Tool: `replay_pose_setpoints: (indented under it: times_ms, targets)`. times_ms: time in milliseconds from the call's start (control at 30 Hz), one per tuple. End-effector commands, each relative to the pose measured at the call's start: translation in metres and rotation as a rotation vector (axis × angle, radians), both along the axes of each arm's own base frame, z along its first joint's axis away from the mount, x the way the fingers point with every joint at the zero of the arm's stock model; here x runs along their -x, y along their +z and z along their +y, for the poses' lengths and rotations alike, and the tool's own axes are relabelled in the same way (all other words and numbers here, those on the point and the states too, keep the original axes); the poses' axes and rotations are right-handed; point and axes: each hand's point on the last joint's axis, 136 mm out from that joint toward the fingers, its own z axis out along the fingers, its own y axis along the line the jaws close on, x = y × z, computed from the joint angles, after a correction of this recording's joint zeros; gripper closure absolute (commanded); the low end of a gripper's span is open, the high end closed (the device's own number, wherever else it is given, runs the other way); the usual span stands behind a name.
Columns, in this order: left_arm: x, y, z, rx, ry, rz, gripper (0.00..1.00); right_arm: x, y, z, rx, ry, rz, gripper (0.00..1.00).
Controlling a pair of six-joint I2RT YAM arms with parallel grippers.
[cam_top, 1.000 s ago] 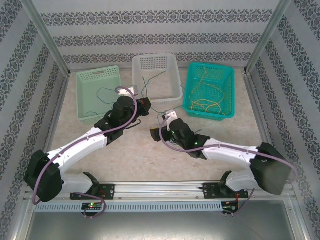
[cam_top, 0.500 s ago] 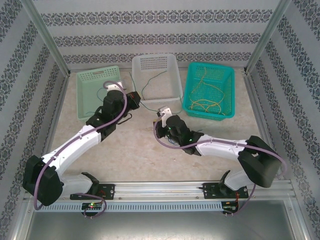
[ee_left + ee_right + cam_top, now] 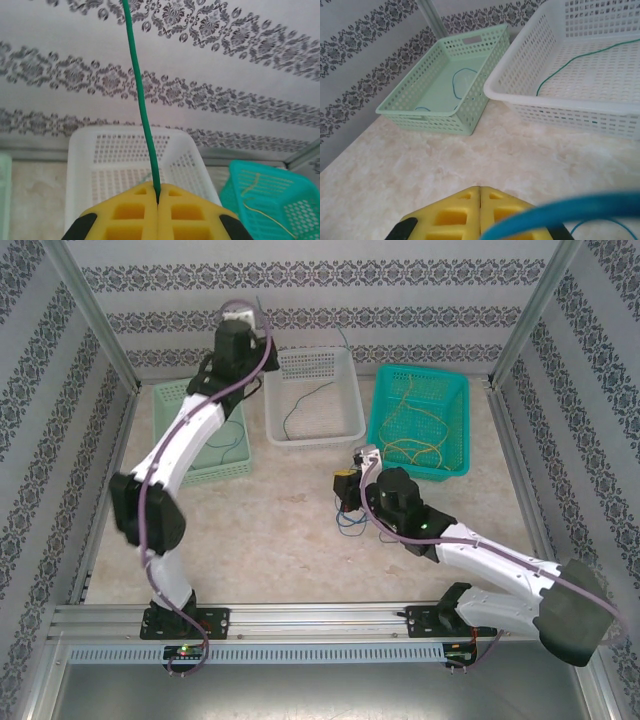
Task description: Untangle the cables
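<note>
Overhead, a green cable is clamped in the left pincer above the white basket; a blue cable is gripped by the right pincer.

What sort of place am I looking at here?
Probably a robot test cell: two robot arms bolted to a metal rail, framed patterned walls around the table, and baskets of thin cables.

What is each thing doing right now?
Left jaws: shut on the green cable, held high.
Green cable: pinched, running straight from the jaws.
Right jaws: shut, well above the table.
Blue cable: looped beside the right jaws.
White basket: holds a green strand.
Teal basket: holds tangled yellow cables.
Light green basket: holds a blue loop.
</note>
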Motion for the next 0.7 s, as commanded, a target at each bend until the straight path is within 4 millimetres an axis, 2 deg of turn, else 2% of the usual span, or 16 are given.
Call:
replay_pose_setpoints:
  times_ms: [0, 100, 200, 333, 433, 500, 567, 600, 633, 667]
  targets:
    - [-0.023, -0.047, 0.003, -0.217, -0.041, 0.134, 1.0, 0.005, 0.028, -0.002, -0.043, 0.037, 0.028, 1.0]
    - [-0.048, -0.064, -0.008, -0.266, -0.078, 0.161, 1.0, 0.004, 0.057, -0.013, -0.069, 0.024, 0.021, 1.0]
    - [-0.062, -0.097, -0.012, -0.298, -0.093, 0.212, 1.0, 0.007, 0.097, -0.021, -0.11, 0.046, 0.009, 1.0]
    - [-0.064, -0.145, -0.012, -0.323, -0.097, 0.297, 1.0, 0.015, 0.145, -0.025, -0.135, 0.089, -0.022, 1.0]
    - [-0.064, -0.166, -0.013, -0.336, -0.111, 0.33, 1.0, 0.019, 0.174, -0.022, -0.153, 0.127, -0.05, 1.0]
    - [-0.063, -0.171, -0.013, -0.344, -0.122, 0.342, 0.95, 0.02, 0.189, -0.021, -0.17, 0.143, -0.066, 1.0]
    - [-0.06, -0.172, -0.015, -0.35, -0.141, 0.35, 0.84, 0.021, 0.203, -0.019, -0.189, 0.161, -0.087, 1.0]
    - [-0.059, -0.173, -0.016, -0.351, -0.157, 0.353, 0.67, 0.021, 0.209, -0.018, -0.198, 0.164, -0.102, 1.0]
    - [-0.056, -0.173, -0.02, -0.352, -0.179, 0.355, 0.38, 0.019, 0.215, -0.018, -0.207, 0.161, -0.115, 1.0]
    - [-0.055, -0.173, -0.021, -0.353, -0.187, 0.36, 0.18, 0.016, 0.219, -0.018, -0.214, 0.157, -0.125, 1.0]
